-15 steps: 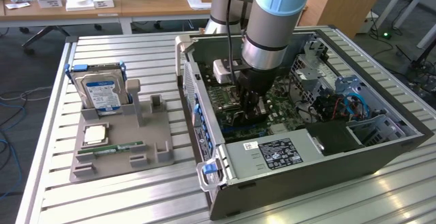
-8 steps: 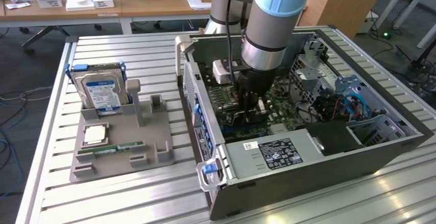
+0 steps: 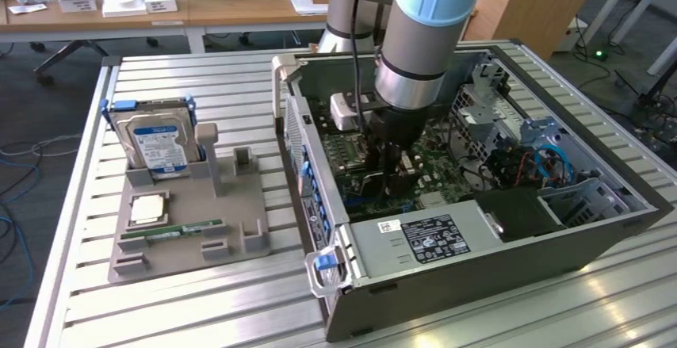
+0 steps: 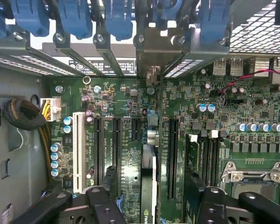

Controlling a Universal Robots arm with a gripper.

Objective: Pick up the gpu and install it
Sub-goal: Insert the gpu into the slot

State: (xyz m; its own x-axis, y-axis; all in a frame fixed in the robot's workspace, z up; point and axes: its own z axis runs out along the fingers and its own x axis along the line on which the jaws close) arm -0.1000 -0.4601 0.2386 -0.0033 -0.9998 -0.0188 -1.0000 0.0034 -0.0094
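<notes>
The gpu [image 4: 148, 184] stands edge-on in a motherboard slot inside the open computer case [image 3: 592, 229], a thin dark card whose metal end bracket [image 4: 151, 74] meets the rear slot openings. In the exterior view it is a dark card [image 3: 372, 183] beneath the arm. My gripper [image 4: 149, 207] hangs just above it, open. One black finger [image 4: 95, 203] lies to one side of the card and the other finger [image 4: 214, 203] to the other side, each with a gap to the card. In the exterior view the gripper [image 3: 389, 167] reaches down into the case over the green motherboard [image 3: 434, 170].
On the exterior view's left a grey fixture tray [image 3: 238, 205] holds an upright hard drive [image 3: 158, 143], a green RAM stick [image 3: 171, 231] and a square chip [image 3: 148, 209]. Blue slot latches [image 4: 74, 18] line the case's rear wall. Cables [image 4: 23, 114] and the power supply [image 3: 429, 237] crowd the case.
</notes>
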